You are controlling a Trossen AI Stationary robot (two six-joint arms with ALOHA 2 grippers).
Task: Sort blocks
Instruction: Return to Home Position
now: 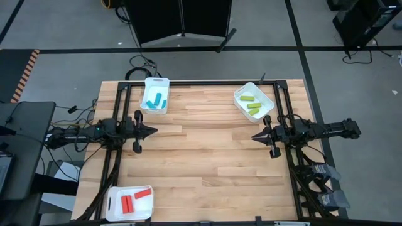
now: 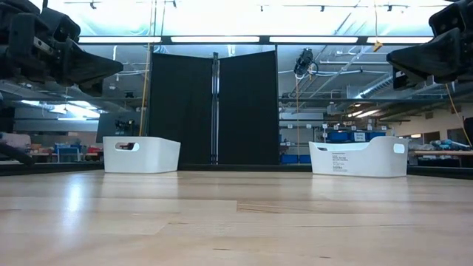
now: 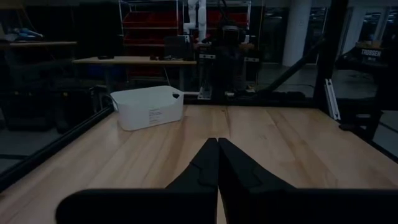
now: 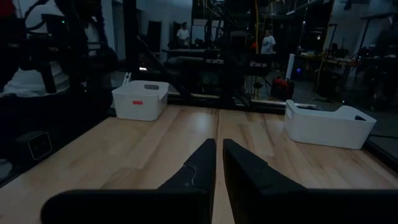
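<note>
At the near left corner of the tabletop (image 1: 207, 157), the near-left tray (image 1: 115, 213) holds the red blocks (image 1: 126, 203), about three of them, lying flat inside it.

The left gripper (image 1: 151, 131) hangs over the left edge, roughly halfway along it and pointing toward the middle. The left wrist view shows its fingers pressed together with nothing between them.

At the far left corner, the far-left tray (image 1: 156, 81) holds the teal-blue blocks (image 1: 156, 98), again about three.

No block shows on the bare wood between the two arms in the high view, and the low view shows nothing on it either.

Near the far right corner, the far-right tray (image 1: 241, 92) sits turned a little against the table's edges. It holds the yellow-green blocks (image 1: 254, 105), about three, lying side by side.

The right gripper (image 1: 254, 136) hangs over the right edge, just nearer than that tray and pointing inward. Its fingers are drawn almost together, with only a sliver of wood showing between them, and they carry nothing.

The sorting itself looks finished. Each colour is gathered in its own tray, none appears mixed, and none is left loose. Both arms are pulled to their own sides with empty grippers, which reads as the parked pose or very close to it. At most, all that seems left is for the arms to settle fully.
</note>
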